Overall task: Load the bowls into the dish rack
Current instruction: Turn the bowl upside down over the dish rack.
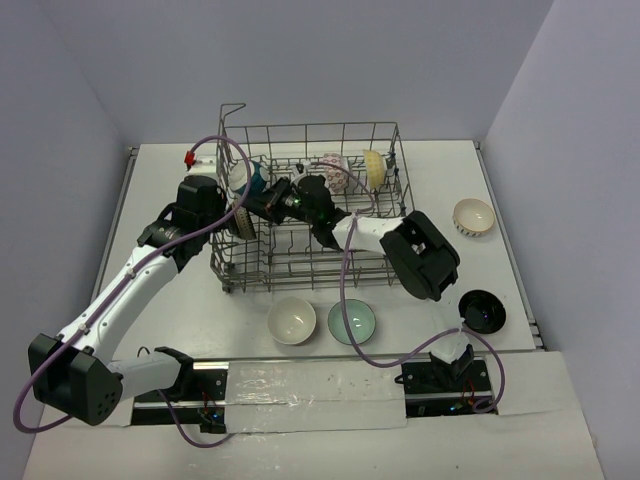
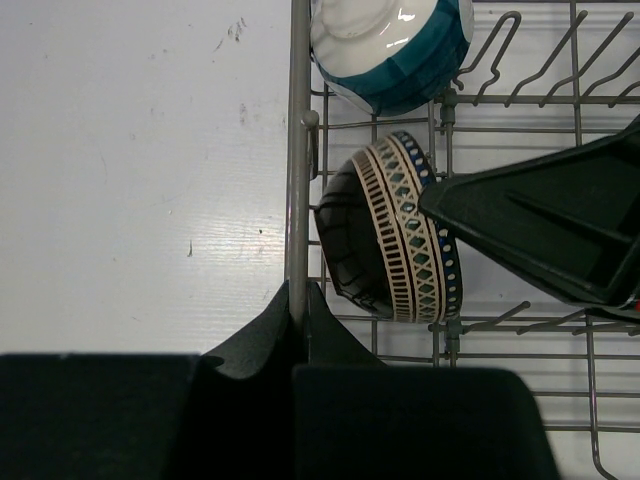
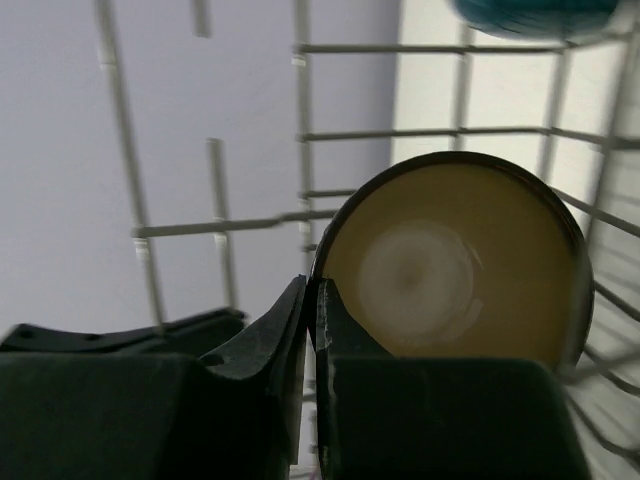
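Bowls (image 1: 352, 322): 4 in the dish rack (image 1: 290, 268), 4 on the bench (image 1: 445, 175) near and right of it.
Right fingers (image 3: 298, 325): pinched on the rim of the banded bowl (image 2: 400, 225), at the rack's left side.
Left fingers (image 2: 283, 318): closed on the rack's left wall wire.
Handling: rigid, slick, breakable ceramic; best held at the rim.

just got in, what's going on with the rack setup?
The left end effector is shut on a side wire of the dish rack, seemingly steadying it. The right end effector holds a banded bowl by its rim inside the rack. A blue bowl, a red-patterned bowl and a cream bowl are racked; four bowls wait on the table.
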